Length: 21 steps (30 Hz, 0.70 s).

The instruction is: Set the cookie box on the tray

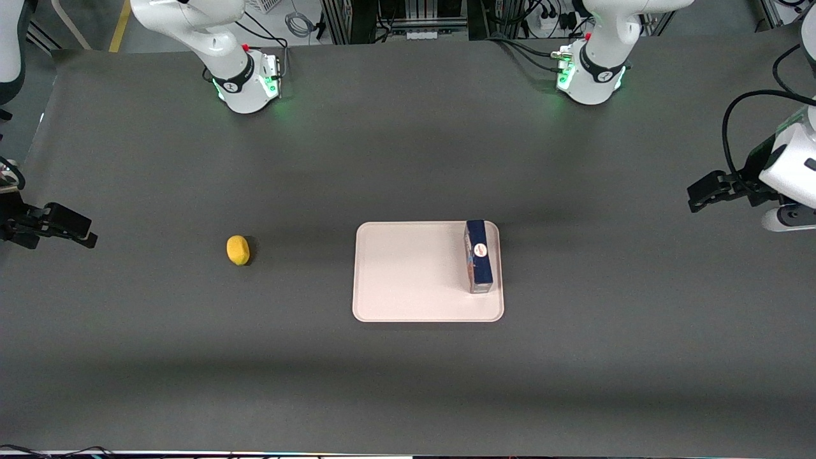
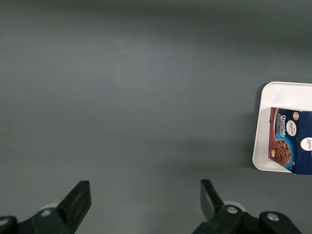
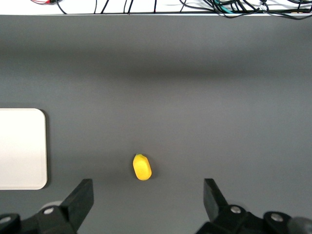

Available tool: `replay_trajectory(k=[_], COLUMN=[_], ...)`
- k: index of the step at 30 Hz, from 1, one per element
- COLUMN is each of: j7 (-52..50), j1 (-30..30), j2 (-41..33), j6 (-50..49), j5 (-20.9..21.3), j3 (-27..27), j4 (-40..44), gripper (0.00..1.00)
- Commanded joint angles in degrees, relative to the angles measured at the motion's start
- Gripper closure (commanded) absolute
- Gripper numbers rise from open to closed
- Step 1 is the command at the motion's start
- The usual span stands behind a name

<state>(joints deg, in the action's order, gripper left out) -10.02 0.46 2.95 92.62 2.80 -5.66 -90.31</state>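
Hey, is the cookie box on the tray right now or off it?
On it. The cookie box rests inside the tray rim, at the working arm's end. The gripper hangs open over bare table, clear of both.

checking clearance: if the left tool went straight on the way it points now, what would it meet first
Probably only bare table: the open left tool points down at the mat, with the tray and cookie box off to one side. Its height is unclear.

Left arm sits out at its own end of the tabletop [image 1: 637, 357]. The gripper [image 1: 698, 194] hangs there, fingers [image 2: 78, 197] spread wide, holding nothing.
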Motion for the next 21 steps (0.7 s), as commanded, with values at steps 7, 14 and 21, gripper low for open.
replay_trajectory(k=[7,14,21], j7=[-0.80,-0.80,-1.06], j1=[-0.90,-0.99,-1.16], j2=[-3.83,-3.75,-3.57], j6=[0.89,0.72,0.37], j5=[-0.43,-0.34,-0.25], j3=[1.00,0.91,0.12], j4=[-4.96,-4.96,-4.96], gripper=[0.00,0.00,0.00])
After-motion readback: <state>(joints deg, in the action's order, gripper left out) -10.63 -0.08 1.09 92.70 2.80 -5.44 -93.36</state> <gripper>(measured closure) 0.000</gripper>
